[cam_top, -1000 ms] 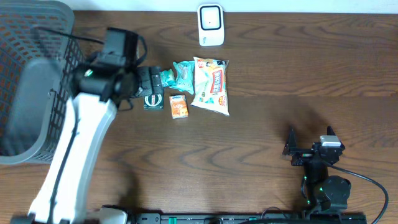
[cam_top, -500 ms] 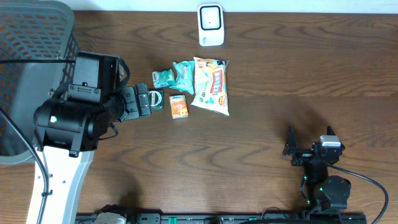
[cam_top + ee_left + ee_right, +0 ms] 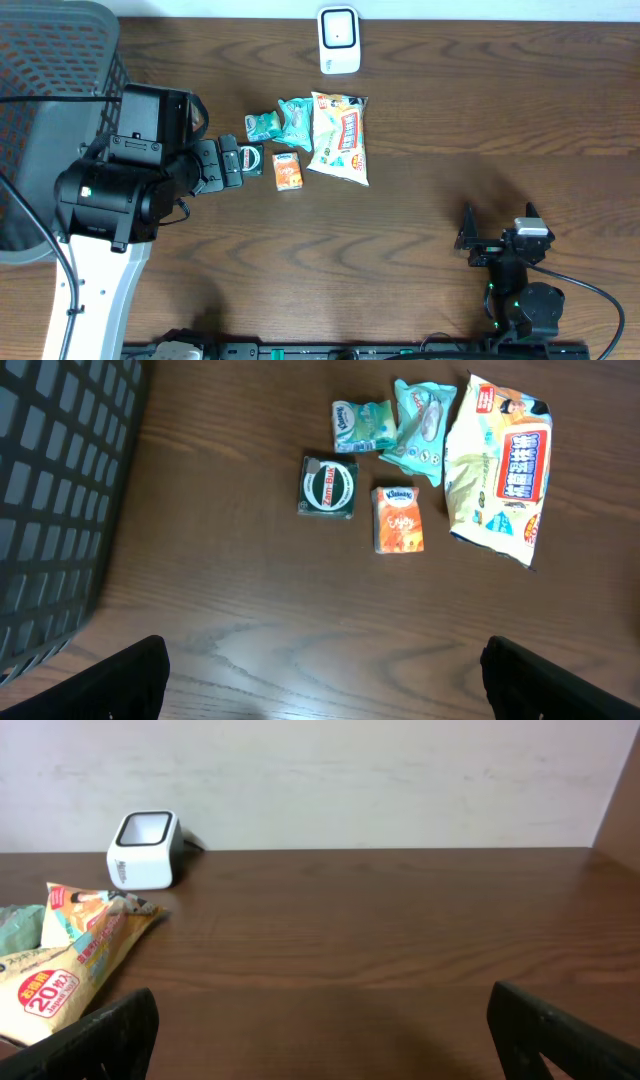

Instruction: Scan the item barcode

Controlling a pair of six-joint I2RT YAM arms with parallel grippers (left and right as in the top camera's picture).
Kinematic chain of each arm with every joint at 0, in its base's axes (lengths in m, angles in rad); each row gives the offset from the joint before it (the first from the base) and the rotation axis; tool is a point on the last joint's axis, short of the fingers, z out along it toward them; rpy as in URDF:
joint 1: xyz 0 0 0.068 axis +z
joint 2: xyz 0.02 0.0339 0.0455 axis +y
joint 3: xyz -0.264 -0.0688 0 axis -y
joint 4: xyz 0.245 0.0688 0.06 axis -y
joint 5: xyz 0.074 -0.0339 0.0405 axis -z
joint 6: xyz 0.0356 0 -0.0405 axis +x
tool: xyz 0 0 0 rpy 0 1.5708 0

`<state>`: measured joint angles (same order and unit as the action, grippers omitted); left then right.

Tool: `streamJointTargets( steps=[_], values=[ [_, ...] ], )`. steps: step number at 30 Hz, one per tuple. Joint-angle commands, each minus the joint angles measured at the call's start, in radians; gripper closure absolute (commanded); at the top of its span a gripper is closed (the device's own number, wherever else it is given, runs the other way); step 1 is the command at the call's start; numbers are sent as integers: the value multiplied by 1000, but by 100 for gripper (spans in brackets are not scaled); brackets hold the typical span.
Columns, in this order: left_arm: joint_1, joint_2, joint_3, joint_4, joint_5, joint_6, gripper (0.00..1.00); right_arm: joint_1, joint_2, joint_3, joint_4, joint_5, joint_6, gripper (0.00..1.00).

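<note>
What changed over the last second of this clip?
The left arm rose toward the camera and drew back slightly leftward, so the left gripper now hangs open and empty by the green tin. Nothing was taken hold of or let go. The tin, orange packet, snack bag, scanner and right gripper stayed where they were.

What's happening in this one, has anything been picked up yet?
Nothing is held yet. The left gripper hovers open above a cluster of small goods: a green tin, an orange packet, teal packs and a snack bag. The right gripper sits open off to the right, away from them. The scanner stands apart at the far side, and a basket is on the left.
</note>
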<state>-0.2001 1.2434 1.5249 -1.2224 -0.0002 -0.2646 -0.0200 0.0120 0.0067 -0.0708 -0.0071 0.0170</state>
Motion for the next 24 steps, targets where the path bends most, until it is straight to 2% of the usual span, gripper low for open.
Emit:
streamJointTargets(
  steps=[1,9,11,17,22,24],
  values=[
    [-2,-2,11,-1,-12,2,2,8,-5,-1,-5,1,-7,1],
    [-2,-2,11,-1,-12,2,2,8,-5,-1,3,-3,-5,1],
    [-2,-2,11,-1,-12,2,2,8,-5,-1,27,-51,37,1],
    [-2,-2,11,-1,-12,2,2,8,-5,-1,103,-534,377,1],
    [-2,-2,11,-1,-12,2,2,8,-5,-1,204,-570,683,1],
    [-2,-2,11,-1,-12,2,3,8,-5,-1,224,-545,764,1]
  ],
)
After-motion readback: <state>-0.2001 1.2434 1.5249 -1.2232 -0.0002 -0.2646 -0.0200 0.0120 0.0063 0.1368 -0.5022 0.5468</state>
